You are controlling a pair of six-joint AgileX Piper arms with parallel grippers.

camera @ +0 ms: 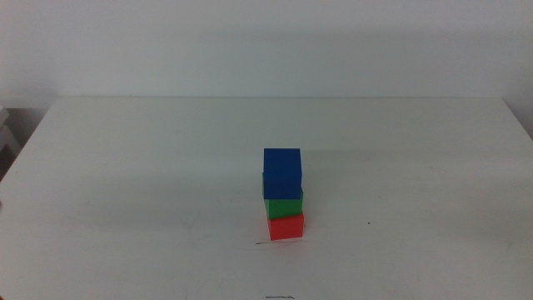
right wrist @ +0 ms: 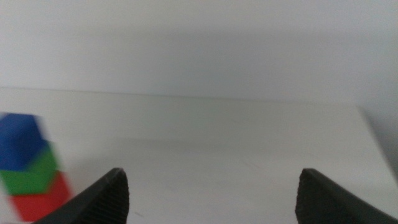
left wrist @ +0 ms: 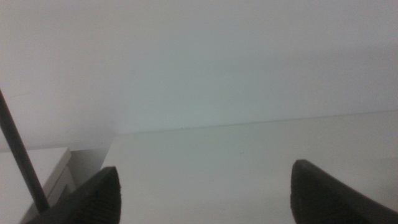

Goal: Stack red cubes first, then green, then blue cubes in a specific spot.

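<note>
In the middle view the three cubes stand in one stack at the table's centre: the red cube [camera: 286, 226] at the bottom, the green cube [camera: 284, 205] on it, the blue cube [camera: 281, 172] on top. The short thin dark line of the spot [camera: 268, 243] shows at the red cube's front left foot. Neither arm shows in the middle view. My left gripper [left wrist: 205, 193] is open and empty over bare table. My right gripper [right wrist: 214, 196] is open and empty; its view shows the stack off to one side, blue [right wrist: 18, 141] over green [right wrist: 32, 175] over red [right wrist: 42, 197], blurred.
A tiny dark dot [camera: 370, 222] lies to the right of the stack. Another short dark mark [camera: 280, 297] lies at the table's front edge. A white unit [camera: 7, 133] stands off the table's left side and also shows in the left wrist view [left wrist: 37, 168].
</note>
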